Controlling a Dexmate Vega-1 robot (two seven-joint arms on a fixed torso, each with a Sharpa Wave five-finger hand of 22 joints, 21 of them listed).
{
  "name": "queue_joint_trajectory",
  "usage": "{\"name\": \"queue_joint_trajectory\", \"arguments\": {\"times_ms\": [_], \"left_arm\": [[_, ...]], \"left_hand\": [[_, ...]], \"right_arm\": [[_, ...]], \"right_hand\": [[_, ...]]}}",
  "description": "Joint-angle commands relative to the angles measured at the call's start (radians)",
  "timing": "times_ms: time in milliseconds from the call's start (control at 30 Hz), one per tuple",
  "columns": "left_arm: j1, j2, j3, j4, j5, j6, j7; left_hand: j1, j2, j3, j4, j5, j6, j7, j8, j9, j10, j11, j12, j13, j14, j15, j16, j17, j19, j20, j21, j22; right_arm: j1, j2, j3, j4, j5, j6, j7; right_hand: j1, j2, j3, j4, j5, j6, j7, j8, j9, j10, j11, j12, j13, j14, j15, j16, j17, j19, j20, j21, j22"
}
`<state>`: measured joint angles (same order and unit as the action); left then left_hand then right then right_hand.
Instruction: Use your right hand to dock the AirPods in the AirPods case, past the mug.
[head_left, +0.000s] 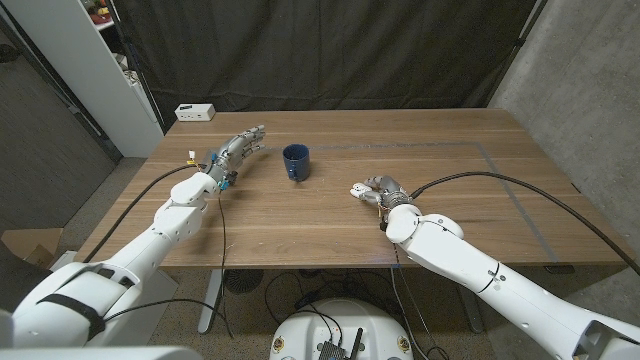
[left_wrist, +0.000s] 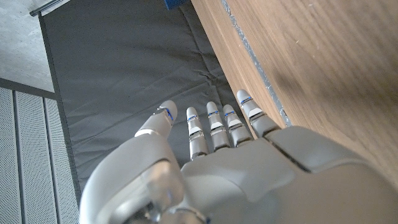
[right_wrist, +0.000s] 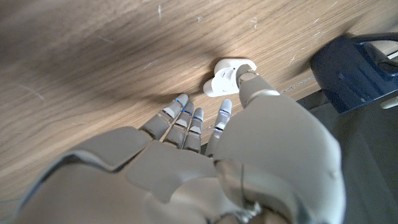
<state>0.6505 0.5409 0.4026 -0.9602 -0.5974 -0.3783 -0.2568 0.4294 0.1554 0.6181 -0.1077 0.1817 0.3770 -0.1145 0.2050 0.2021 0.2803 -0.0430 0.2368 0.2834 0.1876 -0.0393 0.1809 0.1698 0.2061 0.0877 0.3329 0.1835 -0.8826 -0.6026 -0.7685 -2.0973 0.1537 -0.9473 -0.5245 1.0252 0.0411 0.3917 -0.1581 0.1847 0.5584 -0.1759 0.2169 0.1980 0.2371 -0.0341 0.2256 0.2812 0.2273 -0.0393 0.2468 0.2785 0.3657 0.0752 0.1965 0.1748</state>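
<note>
A wooden table (head_left: 330, 215) is seen from the head view, backed by a dark curtain (head_left: 330, 50), with a grey taped line running across its far and right part. The left arm (head_left: 150, 245) is stretched in from the near left corner, and the left hand (head_left: 236, 150) is held out over the left part of the table with its fingers straight and apart, nothing being grasped; in the left wrist view the same hand (left_wrist: 217, 155) is shown with fingers extended beside the table's edge. The right arm (head_left: 490, 270) is brought in from the near right corner, and the right hand (head_left: 385, 192) is placed on the table right of centre. A dark blue mug (head_left: 296, 161) is stood upright near the table's middle, between the two hands and well apart from the right one; its side is also caught in the right wrist view (right_wrist: 357, 71). A small white box (head_left: 195, 112) is set at the far left edge of the table. The AirPods case (right_wrist: 227, 76), white and lying open on the wood, is found just beyond the right hand's fingertips in the right wrist view, where the thumb tip is laid against it while the other fingers (right_wrist: 186, 121) are kept loosely extended short of it. The AirPods themselves are not pinched. In the head view the case (head_left: 357, 190) is shown as a small white shape touching the hand's far left side.
</note>
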Motion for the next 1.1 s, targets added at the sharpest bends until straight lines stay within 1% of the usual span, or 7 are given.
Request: {"name": "queue_joint_trajectory", "arguments": {"times_ms": [33,200,600,833,867,967,1100], "left_arm": [[-0.004,-0.002,-0.001,0.006,0.002,-0.009,-0.002],[0.014,0.007,-0.007,-0.017,-0.001,-0.009,0.008],[0.067,0.038,-0.021,-0.1,-0.002,0.011,0.054],[0.083,0.042,-0.022,-0.127,-0.001,0.017,0.067],[0.087,0.044,-0.022,-0.136,0.001,0.023,0.075],[0.09,0.043,-0.022,-0.141,0.001,0.023,0.077],[0.096,0.045,-0.022,-0.151,0.002,0.026,0.083]], "left_hand": [[-0.008,0.002,0.003,-0.005,0.004,0.007,-0.001,-0.003,0.002,0.002,0.001,0.004,-0.001,0.009,-0.022,0.001,0.002,0.008,-0.003,-0.003,0.004],[-0.007,0.002,0.003,-0.005,0.004,0.005,-0.002,-0.004,0.002,0.004,0.001,0.005,-0.001,0.01,-0.021,0.001,0.001,0.009,-0.004,-0.004,0.004],[-0.006,0.003,0.004,-0.006,0.004,0.007,-0.004,-0.004,0.002,0.004,0.001,0.005,-0.002,0.009,-0.022,0.0,0.001,0.01,-0.001,-0.006,0.004],[-0.007,0.003,0.003,-0.006,0.004,0.008,-0.004,-0.003,0.002,0.005,-0.001,0.006,-0.002,0.01,-0.022,0.001,0.002,0.01,0.0,-0.007,0.004],[-0.007,0.003,0.004,-0.006,0.004,0.009,-0.003,-0.003,0.002,0.005,-0.001,0.006,-0.002,0.009,-0.022,0.001,0.001,0.01,-0.001,-0.007,0.004],[-0.008,0.003,0.003,-0.005,0.004,0.01,-0.004,-0.003,0.002,0.005,0.0,0.006,-0.002,0.009,-0.023,0.001,0.002,0.011,0.0,-0.008,0.004],[-0.007,0.003,0.004,-0.006,0.004,0.011,-0.005,-0.003,0.002,0.004,-0.001,0.006,-0.002,0.009,-0.023,0.0,0.001,0.01,0.001,-0.009,0.004]], "right_arm": [[0.054,-0.123,-0.063,-0.004,-0.104,0.119,0.1],[0.071,-0.153,-0.079,0.002,-0.161,0.149,0.145],[0.064,-0.154,-0.07,0.008,-0.224,0.143,0.209],[0.054,-0.177,-0.057,-0.028,-0.228,0.095,0.257],[0.053,-0.179,-0.056,-0.032,-0.227,0.09,0.262],[0.05,-0.18,-0.05,-0.037,-0.226,0.079,0.27],[0.047,-0.18,-0.044,-0.039,-0.223,0.066,0.278]], "right_hand": [[0.026,0.0,0.0,-0.009,-0.001,0.047,-0.035,0.015,0.007,0.016,-0.031,0.007,0.004,0.025,-0.093,0.014,0.0,0.01,-0.025,0.008,0.001],[0.038,-0.002,-0.009,-0.007,0.003,0.116,-0.044,0.037,0.014,0.034,-0.05,0.015,0.007,0.036,-0.106,0.023,0.001,0.015,-0.031,0.008,0.001],[0.04,-0.004,-0.03,0.0,0.009,0.246,-0.044,0.085,0.034,0.064,-0.092,0.024,0.014,0.05,-0.114,0.038,0.005,0.019,-0.035,0.006,0.002],[0.029,-0.009,-0.042,0.007,0.008,0.263,-0.046,0.086,0.033,0.061,-0.097,0.022,0.016,0.034,-0.111,0.035,0.007,0.009,-0.03,0.003,0.002],[0.023,-0.012,-0.045,0.009,0.007,0.263,-0.046,0.084,0.032,0.059,-0.088,0.021,0.016,0.033,-0.11,0.036,0.008,0.006,-0.029,0.001,0.002],[0.013,-0.017,-0.051,0.013,0.006,0.264,-0.046,0.081,0.031,0.056,-0.097,0.019,0.017,0.03,-0.107,0.034,0.008,0.006,-0.026,0.002,0.002],[0.008,-0.019,-0.051,0.014,0.008,0.262,-0.045,0.075,0.029,0.057,-0.087,0.019,0.018,0.03,-0.106,0.033,0.008,0.004,-0.024,0.001,0.002]]}}
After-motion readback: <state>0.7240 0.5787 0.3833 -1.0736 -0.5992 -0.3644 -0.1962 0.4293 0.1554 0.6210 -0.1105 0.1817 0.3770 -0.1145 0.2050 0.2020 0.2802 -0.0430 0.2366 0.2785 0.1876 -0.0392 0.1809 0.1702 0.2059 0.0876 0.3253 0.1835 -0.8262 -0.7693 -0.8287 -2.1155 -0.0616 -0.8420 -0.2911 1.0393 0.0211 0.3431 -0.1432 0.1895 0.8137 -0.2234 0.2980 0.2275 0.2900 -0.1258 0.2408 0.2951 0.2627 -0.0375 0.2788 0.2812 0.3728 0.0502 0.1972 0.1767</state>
